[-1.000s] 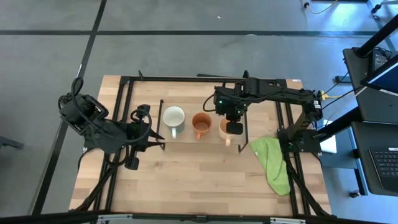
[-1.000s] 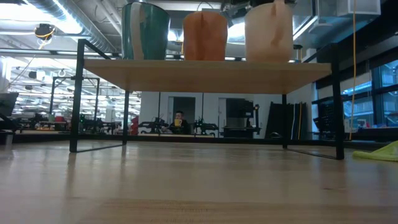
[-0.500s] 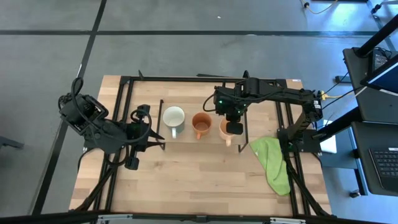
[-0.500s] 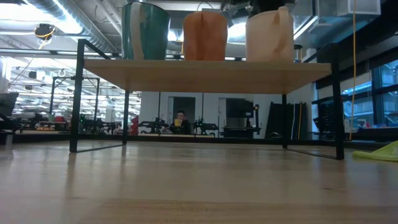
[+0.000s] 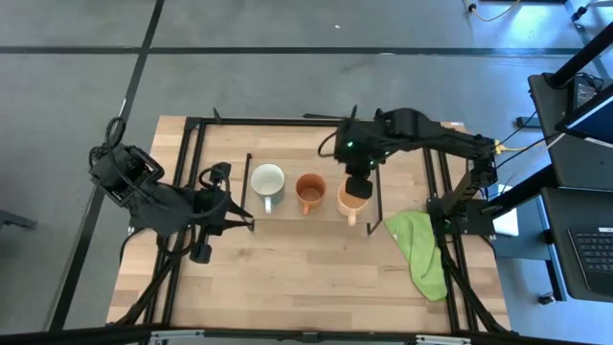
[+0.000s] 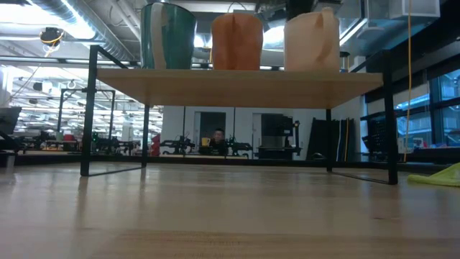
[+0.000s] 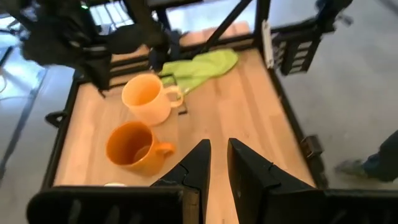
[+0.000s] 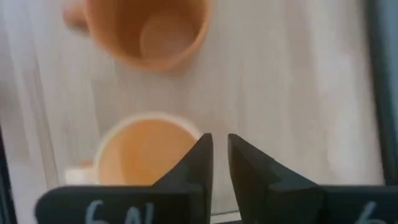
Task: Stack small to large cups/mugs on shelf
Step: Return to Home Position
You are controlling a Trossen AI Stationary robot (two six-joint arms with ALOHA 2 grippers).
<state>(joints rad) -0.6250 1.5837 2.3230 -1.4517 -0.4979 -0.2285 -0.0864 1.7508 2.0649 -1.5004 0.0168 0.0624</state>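
Now that the white mug [image 5: 268,181], dark orange mug [image 5: 309,192] and light orange mug [image 5: 350,202] line the shelf [image 6: 237,88], you've only homing left — right gripper [image 8: 216,158] above the last, left gripper [image 7: 217,163] beside the shelf, both slightly open, empty.

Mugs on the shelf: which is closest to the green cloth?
The light orange mug, at the row's right end; the dark orange mug and white mug stand farther.

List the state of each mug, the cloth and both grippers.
white mug: upright on the shelf, empty
dark orange mug: upright on the shelf, empty
light orange mug: upright on the shelf, empty
green cloth: crumpled on the table
right gripper: slightly open, empty, above the light orange mug
left gripper: slightly open, empty, beside the shelf
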